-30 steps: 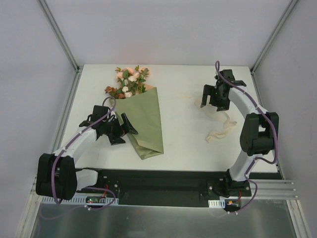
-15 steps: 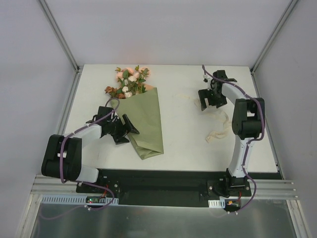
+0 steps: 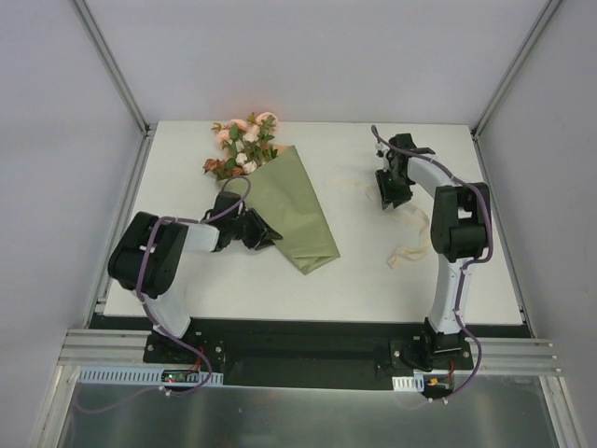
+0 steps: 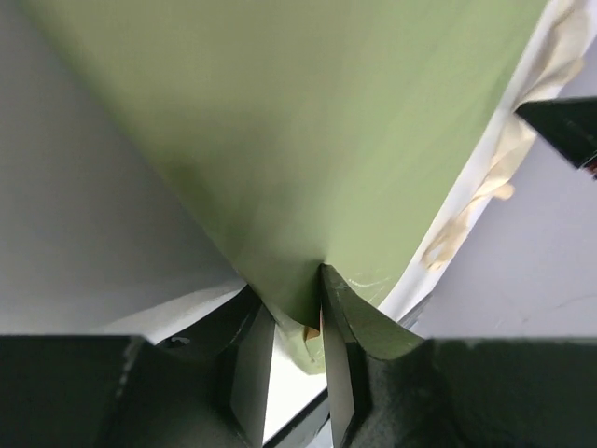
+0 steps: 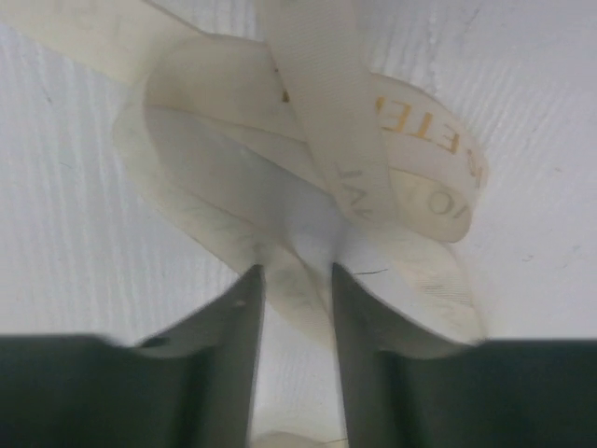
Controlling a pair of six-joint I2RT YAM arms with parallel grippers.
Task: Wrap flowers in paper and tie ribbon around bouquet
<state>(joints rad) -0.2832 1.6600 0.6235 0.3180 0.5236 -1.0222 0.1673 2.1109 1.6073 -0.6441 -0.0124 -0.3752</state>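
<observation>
On the left half of the table (image 3: 364, 280), the bouquet (image 3: 280, 198) lies flat, its flowers (image 3: 241, 145) pointing toward the far edge and the olive paper (image 3: 303, 229) cone tapering toward the near right. The left gripper (image 3: 254, 231) has its jaws pinched on the cone's left edge, the green sheet wedged between them in the wrist view. Well apart, on the right, the cream ribbon (image 3: 413, 245) lies in loose curls. The right gripper (image 3: 388, 191) sits on its far end, jaws drawn narrow over a fold of ribbon not yet caught between them.
</observation>
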